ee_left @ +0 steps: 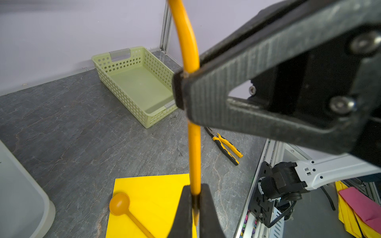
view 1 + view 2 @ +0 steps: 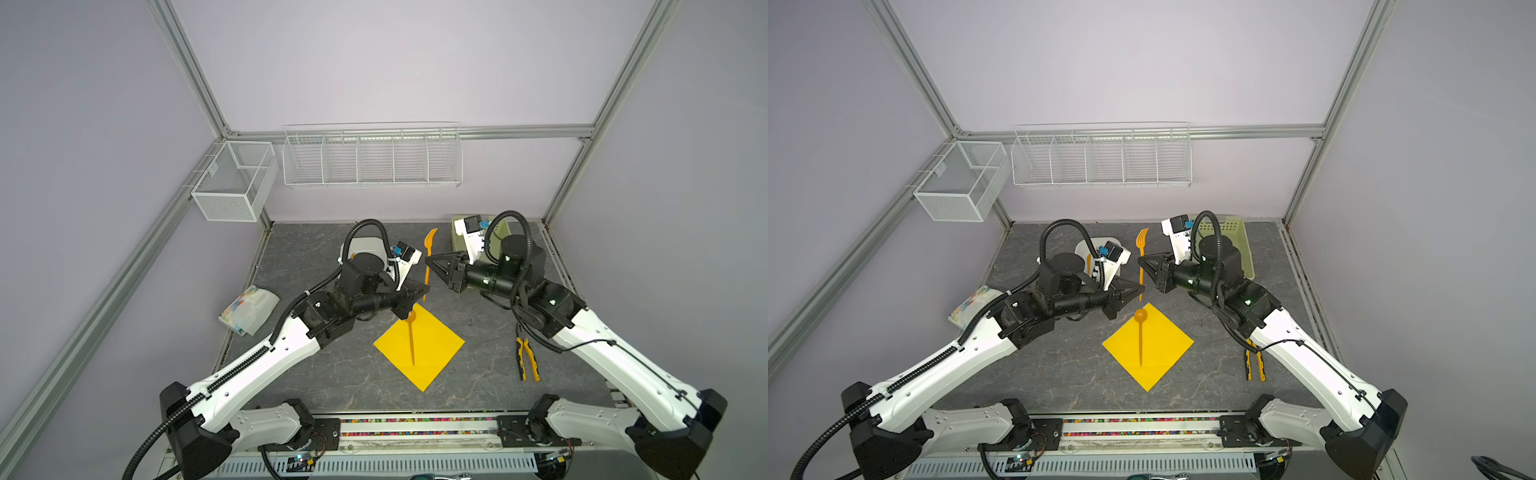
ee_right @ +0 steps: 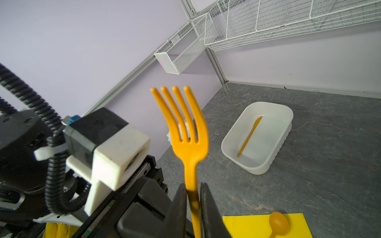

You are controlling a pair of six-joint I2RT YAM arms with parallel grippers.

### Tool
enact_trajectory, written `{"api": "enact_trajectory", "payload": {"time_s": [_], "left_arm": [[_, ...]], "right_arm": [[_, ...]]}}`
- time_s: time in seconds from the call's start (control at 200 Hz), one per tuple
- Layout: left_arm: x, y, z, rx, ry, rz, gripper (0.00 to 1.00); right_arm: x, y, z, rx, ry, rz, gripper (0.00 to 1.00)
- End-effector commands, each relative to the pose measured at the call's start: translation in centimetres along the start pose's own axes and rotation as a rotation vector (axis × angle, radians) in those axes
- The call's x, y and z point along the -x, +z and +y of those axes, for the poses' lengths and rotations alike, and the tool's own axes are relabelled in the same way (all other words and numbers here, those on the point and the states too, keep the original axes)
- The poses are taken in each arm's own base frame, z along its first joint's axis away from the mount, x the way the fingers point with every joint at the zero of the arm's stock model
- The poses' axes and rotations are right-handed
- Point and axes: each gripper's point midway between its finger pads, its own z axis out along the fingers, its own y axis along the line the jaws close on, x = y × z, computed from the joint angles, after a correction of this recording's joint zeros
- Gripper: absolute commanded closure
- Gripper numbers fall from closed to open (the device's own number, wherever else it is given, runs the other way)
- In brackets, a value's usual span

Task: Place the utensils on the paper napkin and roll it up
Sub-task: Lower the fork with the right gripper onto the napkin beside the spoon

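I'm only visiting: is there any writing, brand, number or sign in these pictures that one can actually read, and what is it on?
No text can be read anywhere.
Colourful packet: printed pattern, any wording too blurred to read.
Small tag on the mesh basket: too small to read.

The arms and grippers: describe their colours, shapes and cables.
The left arm and right arm have white shells, black joints and black ribbed cable hoses. The left gripper and right gripper are black with tapered, triangular fingers. Each wrist carries a white-and-black camera block with a blue connector.
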Motion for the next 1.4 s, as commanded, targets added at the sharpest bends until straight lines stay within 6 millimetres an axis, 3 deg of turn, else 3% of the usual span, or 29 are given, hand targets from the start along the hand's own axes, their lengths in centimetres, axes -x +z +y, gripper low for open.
{"api": "enact_trajectory", "payload": {"time_s": [0.0,0.095,0.25,0.44,0.715,0.98,1.395], "left_arm": [[0.9,-0.1,-0.4,-0.01,0.005,-0.011,1.0],[1.0,-0.2,-0.2,0.002,0.007,-0.01,1.0],[1.3,-1.2,0.6,0.04,-0.002,-0.023,0.8],[1.6,-2.8,2.7,0.065,-0.063,-0.046,0.76],[-0.2,-5.4,7.1,0.227,-0.086,0.005,0.76],[-1.7,-7.4,9.9,0.319,-0.066,0.03,0.76],[-5.1,-7.6,14.9,0.421,-0.095,0.106,0.77]], "right_arm": [[0.3,0.0,0.5,0.016,-0.016,-0.002,0.9],[0.3,-0.2,0.2,-0.004,-0.017,-0.002,0.93],[-0.2,-0.5,-0.7,-0.061,-0.019,0.029,0.93],[-2.1,-0.2,-2.3,-0.133,0.016,0.116,0.93],[-7.1,0.9,-5.2,-0.235,0.105,0.299,0.93],[-13.0,2.4,-8.0,-0.335,0.195,0.48,0.93],[-20.8,5.1,-10.8,-0.308,0.287,0.657,0.93]]}}
